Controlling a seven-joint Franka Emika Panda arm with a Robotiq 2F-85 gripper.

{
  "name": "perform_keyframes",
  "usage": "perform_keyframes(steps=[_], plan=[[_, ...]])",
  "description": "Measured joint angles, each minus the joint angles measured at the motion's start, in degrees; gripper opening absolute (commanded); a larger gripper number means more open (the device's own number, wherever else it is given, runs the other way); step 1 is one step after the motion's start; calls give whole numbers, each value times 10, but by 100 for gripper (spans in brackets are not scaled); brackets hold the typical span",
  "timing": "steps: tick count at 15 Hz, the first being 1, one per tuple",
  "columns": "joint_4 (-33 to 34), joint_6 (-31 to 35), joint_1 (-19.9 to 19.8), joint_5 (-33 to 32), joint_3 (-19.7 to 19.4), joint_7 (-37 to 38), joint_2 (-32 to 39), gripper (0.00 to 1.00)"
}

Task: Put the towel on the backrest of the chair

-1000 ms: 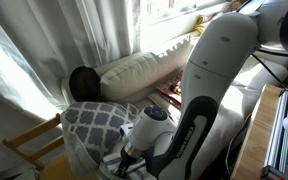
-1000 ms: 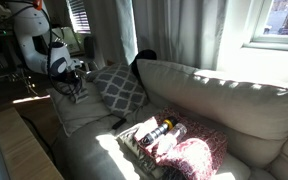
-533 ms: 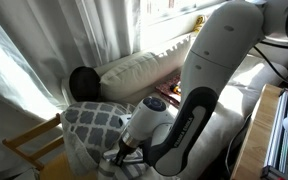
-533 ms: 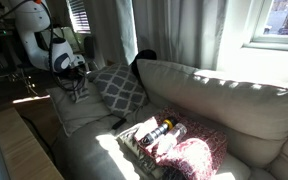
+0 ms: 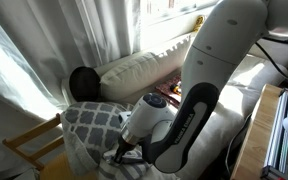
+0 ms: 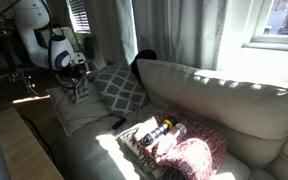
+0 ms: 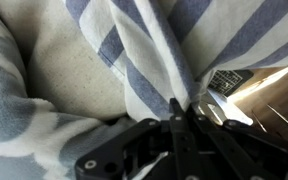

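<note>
The towel [image 7: 149, 50] is a white cloth with blue-grey stripes. In the wrist view my gripper [image 7: 176, 112] is shut on a bunched fold of it, and the rest drapes away. In both exterior views the gripper [image 6: 75, 67] [image 5: 120, 153] holds the towel [image 6: 77, 90] hanging just above the sofa's armrest end, beside the grey lattice pillow [image 6: 119, 88]. The backrest [image 6: 219, 100], a long plump cream-white cushion, runs behind the seat. It also shows in an exterior view [image 5: 134, 68], beyond the pillow [image 5: 89, 120].
A small yellow wooden chair [image 5: 32, 146] stands beside the sofa end. A red patterned cloth with a flashlight and a bottle on it and a multicoloured bundle [image 6: 189, 158] lie on the seat. A dark round object [image 5: 82, 82] sits at the backrest's end. Curtains hang behind.
The gripper has closed on the towel and risen a little. Nothing else has moved.
</note>
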Motion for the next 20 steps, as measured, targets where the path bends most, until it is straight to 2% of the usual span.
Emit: perform_keyframes(steps=[5, 11, 14, 20], plan=[[-37, 19, 1, 4, -31, 13, -38, 1], [-139, 100, 24, 49, -121, 19, -134, 3], [-163, 103, 34, 61, -133, 21, -156, 3], [-165, 106, 38, 65, -145, 23, -162, 1]])
